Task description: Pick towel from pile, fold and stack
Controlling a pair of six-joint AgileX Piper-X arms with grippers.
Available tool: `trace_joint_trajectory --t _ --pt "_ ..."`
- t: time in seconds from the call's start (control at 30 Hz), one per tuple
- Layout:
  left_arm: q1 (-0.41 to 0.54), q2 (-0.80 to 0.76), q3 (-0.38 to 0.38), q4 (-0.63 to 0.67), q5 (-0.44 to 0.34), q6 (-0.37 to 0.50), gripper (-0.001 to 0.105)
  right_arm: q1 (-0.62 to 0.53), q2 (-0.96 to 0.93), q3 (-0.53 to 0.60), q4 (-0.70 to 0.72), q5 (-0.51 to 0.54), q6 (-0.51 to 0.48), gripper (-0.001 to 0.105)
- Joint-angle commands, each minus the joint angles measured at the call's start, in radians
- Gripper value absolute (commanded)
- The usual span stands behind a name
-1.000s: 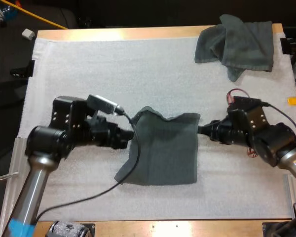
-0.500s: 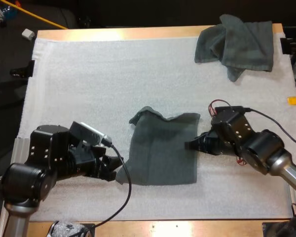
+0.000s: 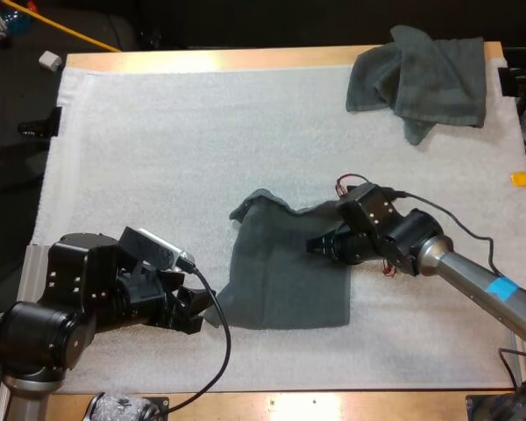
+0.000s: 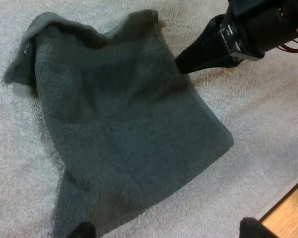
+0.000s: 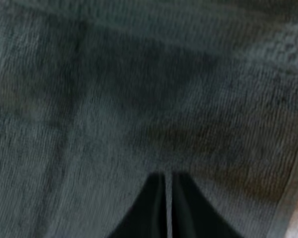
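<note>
Surface: a wooden table (image 3: 245,60) with a white mat (image 3: 158,149) covering nearly all of it; the wood shows as a strip along the far side and the near side.
Room: dark space past the far edge, with a small white block (image 3: 50,60) lying out there to the far left.
Pile: a crumpled towel (image 3: 421,79) sits bunched in the far right corner of the mat, well apart from both arms.
Hard to make out: the flat towel (image 3: 285,272) has its far left corner humped up and curled, and what lies under that curl is in shadow. Part of its right edge is covered by the right arm. In the left wrist view the left arm's own fingers (image 4: 82,230) are cut off, so just the tips show.
Flat towel: spread out mid-mat, a little nearer than the middle, mostly smooth, dark grey-green.
Left gripper (image 3: 195,309): over the mat just beside the flat towel's near left corner, fingers standing wide apart with nothing between them. Whether a tip touches the cloth I cannot tell.
Right gripper (image 3: 318,246): reaching in from the right, over the flat towel just inside its far right corner. Its fingers (image 5: 149,208) are drawn together to a hairline, gripping nothing, tips well above the cloth.
</note>
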Motion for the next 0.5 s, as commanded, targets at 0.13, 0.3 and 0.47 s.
trace_joint_trajectory --t 0.13,0.3,0.47 --pt "-0.002 0.005 -0.002 0.008 0.009 -0.005 0.057 -0.032 0.104 -0.050 -0.032 -0.009 0.004 0.000" --pt "-0.001 0.006 -0.004 0.011 0.009 -0.005 0.057 -0.051 0.205 -0.121 -0.045 -0.004 0.007 0.000" --pt "-0.002 0.005 -0.003 0.012 0.011 -0.005 0.057 -0.063 0.244 -0.154 -0.065 0.010 0.010 0.000"
